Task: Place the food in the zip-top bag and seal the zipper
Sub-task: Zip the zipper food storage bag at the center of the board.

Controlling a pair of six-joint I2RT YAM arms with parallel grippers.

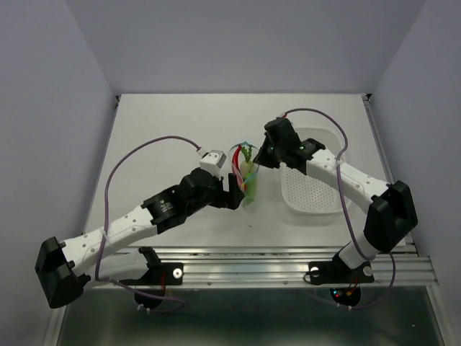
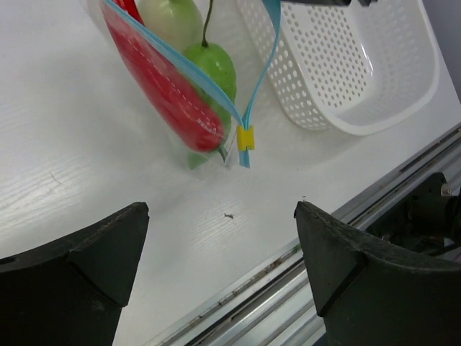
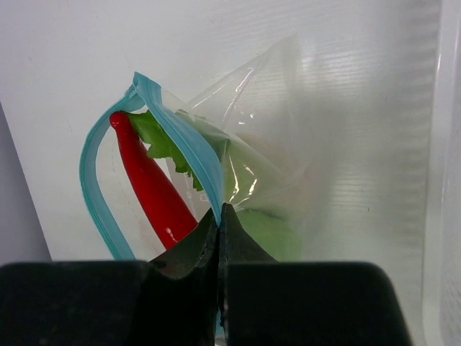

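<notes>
As right claw [image 3: 220,214] pinches zipper [image 3: 189,146], bag [image 3: 288,130] ahead.

White perforated basket [image 1: 310,193], white table [image 1: 166,137], metal rail [image 1: 274,263]

Top external: high above and behind the arm bases [image 1: 162,274], facing down and forward over the whole table [image 1: 166,130]; far off, the zip-top bag [image 1: 245,173] is small at mid-frame.
Left wrist: low and near the bag, facing it between its own fingers [image 2: 79,274], with the basket [image 2: 346,79] just beyond the bag.
Right wrist: right at the bag, looking along its fingers [image 3: 189,252].
Shared: the bag in all three views; the basket too, only its rim in the right wrist view.
</notes>
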